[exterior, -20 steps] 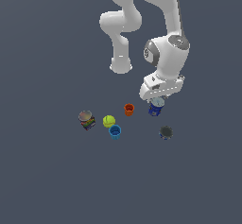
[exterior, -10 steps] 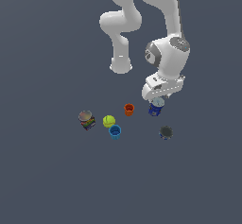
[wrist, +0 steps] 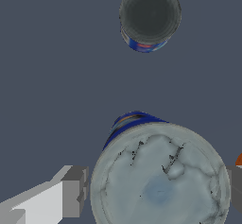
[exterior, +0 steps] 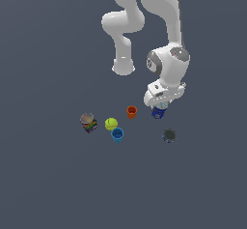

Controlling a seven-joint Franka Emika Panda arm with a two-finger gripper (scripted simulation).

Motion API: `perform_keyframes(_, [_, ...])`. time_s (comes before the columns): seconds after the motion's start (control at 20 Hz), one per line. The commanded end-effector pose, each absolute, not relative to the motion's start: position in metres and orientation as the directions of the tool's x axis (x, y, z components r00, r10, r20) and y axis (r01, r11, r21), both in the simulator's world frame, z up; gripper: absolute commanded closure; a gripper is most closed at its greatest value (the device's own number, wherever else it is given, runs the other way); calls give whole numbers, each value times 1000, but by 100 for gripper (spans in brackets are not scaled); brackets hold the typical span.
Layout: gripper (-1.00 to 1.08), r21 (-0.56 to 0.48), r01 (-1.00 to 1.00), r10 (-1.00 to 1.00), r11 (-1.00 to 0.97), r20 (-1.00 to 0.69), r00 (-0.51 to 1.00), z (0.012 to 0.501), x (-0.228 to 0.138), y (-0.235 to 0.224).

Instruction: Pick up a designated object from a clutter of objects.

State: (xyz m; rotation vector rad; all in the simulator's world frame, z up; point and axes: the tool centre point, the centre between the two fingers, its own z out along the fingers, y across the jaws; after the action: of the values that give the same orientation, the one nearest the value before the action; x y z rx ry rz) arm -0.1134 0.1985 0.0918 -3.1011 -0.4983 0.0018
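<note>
The dark-blue can with a silver-grey top stands at the exterior view's right of the clutter. In the wrist view its top fills the space between my fingers. My gripper is open and sits directly over the can, with one finger on each side of it. The fingers stand close to the can's sides; I cannot tell if they touch. The hand hides part of the can's top in the exterior view.
An orange cup stands close beside the blue can and shows at the wrist view's edge. A dark grey can stands nearer the camera. A yellow-green ball, light-blue cup and multicoloured can lie further left.
The hand has come down a little over the blue can. The objects have not moved.
</note>
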Motion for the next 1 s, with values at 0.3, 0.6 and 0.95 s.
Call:
perform_keyframes(0.3, [108,-1,314,314,-950,0,950,76,-114,199])
perform_keyframes(0.6, [108,-1,314,314,-950,0,950,76,-114,199])
perform_keyframes(0.95, [108,0,314,314,-949,0,949,79,-113,199])
